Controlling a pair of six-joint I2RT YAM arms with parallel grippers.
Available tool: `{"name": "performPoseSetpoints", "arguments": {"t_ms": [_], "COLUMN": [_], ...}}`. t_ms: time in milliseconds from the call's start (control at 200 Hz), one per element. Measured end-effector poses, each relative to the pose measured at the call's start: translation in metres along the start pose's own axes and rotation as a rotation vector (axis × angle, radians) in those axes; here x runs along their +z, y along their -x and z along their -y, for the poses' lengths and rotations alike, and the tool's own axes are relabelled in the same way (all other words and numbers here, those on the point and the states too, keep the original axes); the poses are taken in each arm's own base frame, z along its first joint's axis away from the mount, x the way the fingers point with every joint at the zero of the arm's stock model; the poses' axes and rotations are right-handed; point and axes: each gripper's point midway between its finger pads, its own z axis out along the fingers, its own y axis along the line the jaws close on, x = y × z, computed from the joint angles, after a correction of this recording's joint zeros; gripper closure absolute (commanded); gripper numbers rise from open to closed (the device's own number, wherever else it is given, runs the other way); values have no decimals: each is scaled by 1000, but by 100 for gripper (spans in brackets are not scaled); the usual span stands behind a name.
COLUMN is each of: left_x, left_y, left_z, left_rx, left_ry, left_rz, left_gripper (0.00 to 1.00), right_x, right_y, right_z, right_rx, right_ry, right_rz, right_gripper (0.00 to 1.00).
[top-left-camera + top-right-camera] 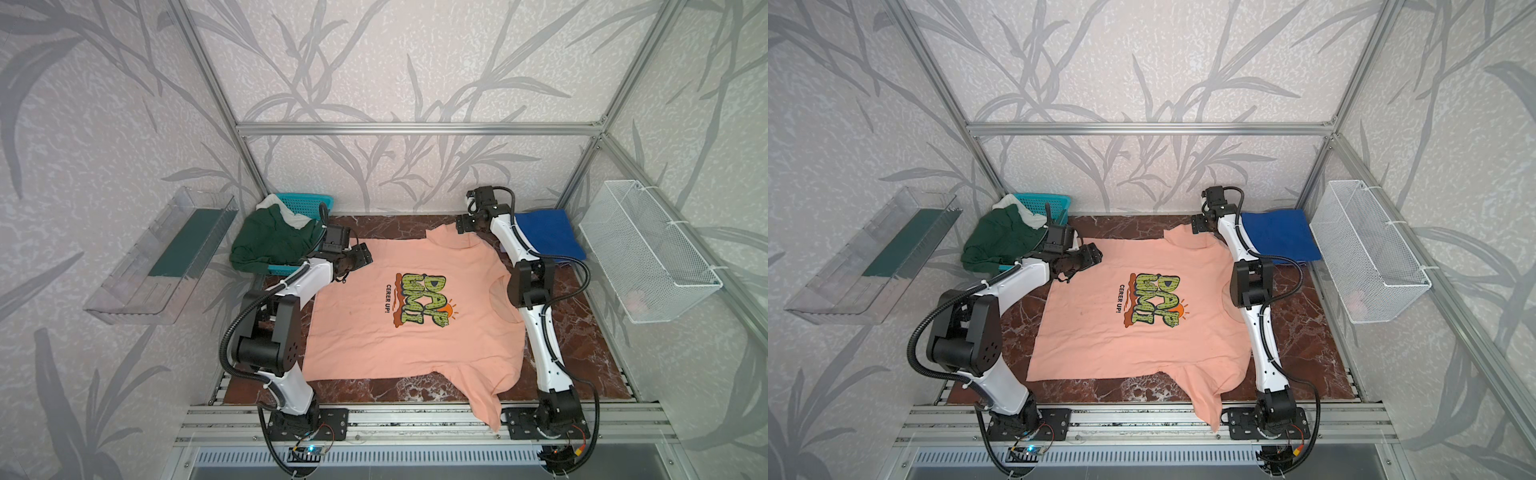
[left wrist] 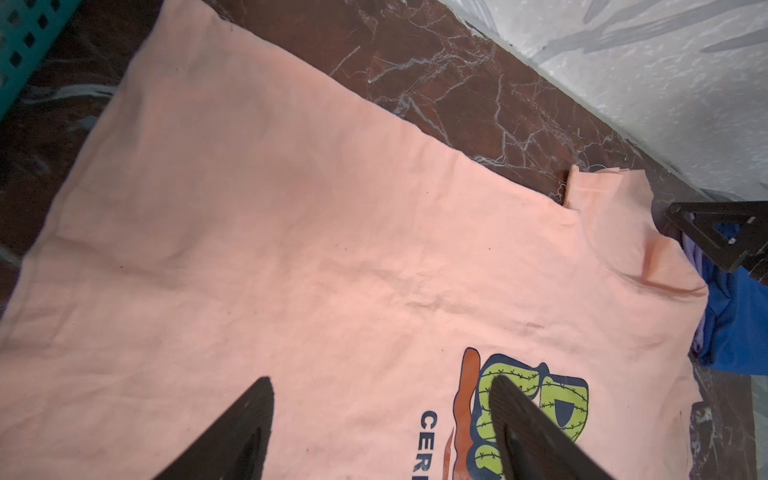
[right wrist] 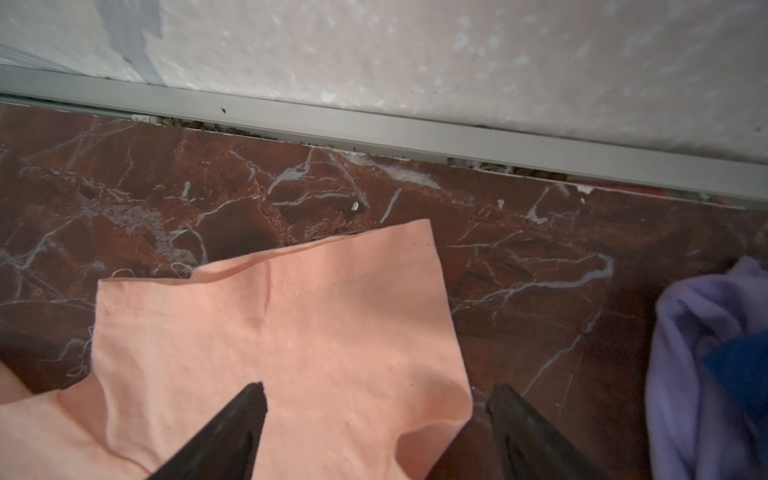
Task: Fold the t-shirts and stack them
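1. On the dark marble table point(image 1: 374, 392), the peach shirt point(image 1: 374, 332) lies spread flat with its print up. Its collar points toward the right arm, and it fills most of the middle.
2. A flat blue shirt point(image 1: 548, 237) sits in the far right corner. A crumpled green shirt point(image 1: 270, 245) spills from the teal basket point(image 1: 299, 203) at the far left.
3. The left gripper point(image 2: 380, 380) hovers near the peach shirt's far hem corner, jaws spread and holding nothing.
4. The right gripper point(image 3: 379, 388) stands over the far sleeve point(image 3: 291, 311), jaws spread across its edge with nothing pinched.
5. The step looks like a first lengthwise fold. Each gripper should pinch both layers right at the edge. Both should then lift together, keeping the cloth taut between them.
6. The near sleeve point(image 1: 486, 399) droops over the front rail and probably needs tucking in first.
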Motion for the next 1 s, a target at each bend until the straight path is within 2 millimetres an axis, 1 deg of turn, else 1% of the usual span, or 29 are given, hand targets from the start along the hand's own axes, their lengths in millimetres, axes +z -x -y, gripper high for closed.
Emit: {"name": "performPoseSetpoints", "arguments": {"t_ms": [125, 225, 295, 350, 495, 560, 590, 595, 610, 650, 685, 810, 885, 935, 1000], "left_x": [6, 10, 11, 11, 10, 10, 10, 10, 10, 10, 10, 10, 10, 12, 14], "left_y": [2, 2, 1, 2, 4, 4, 4, 4, 3, 3, 3, 4, 5, 7, 10], "left_z": [3, 5, 6, 9, 13, 14, 14, 14, 14, 15, 15, 13, 12, 11, 11], "left_rx": [0, -1, -2, -2, -11, -15, -16, -16, -16, -16, -16, -18, -20, -21, -22], "left_ry": [-10, -18, -23, -33, -52, -56, -58, -58, -59, -61, -61, -59, -57, -56, -54], "left_rz": [-11, -21, -27, -29, -29, -32, -33, -33, -33, -34, -35, -33, -33, -31, -30], "left_gripper": [19, 18, 19, 19, 18, 19, 18, 19, 19, 18, 18, 18, 18, 18, 18], "right_x": [8, 20, 27, 26, 23, 22, 22, 22, 22, 21, 20, 20, 19, 19, 19], "right_y": [-5, -16, -23, -22, -19, -19, -19, -19, -18, -18, -18, -17, -17, -17, -17], "right_z": [-2, -5, -5, -5, -3, -2, -1, -1, -1, 0, 2, 4, 4, 6, 6], "right_rx": [13, 35, 51, 61, 99, 121, 127, 128, 130, 143, 152, 167, 170, 167, 161], "right_ry": [34, 69, 85, 101, 129, 143, 151, 152, 157, 165, 171, 184, 191, 190, 189], "right_rz": [-8, -31, -49, -45, -39, -42, -43, -42, -42, -41, -41, -41, -41, -41, -41], "right_gripper": [15, 16, 18, 19, 30, 37, 45, 45, 50, 57, 61, 83, 88, 95, 100]}}
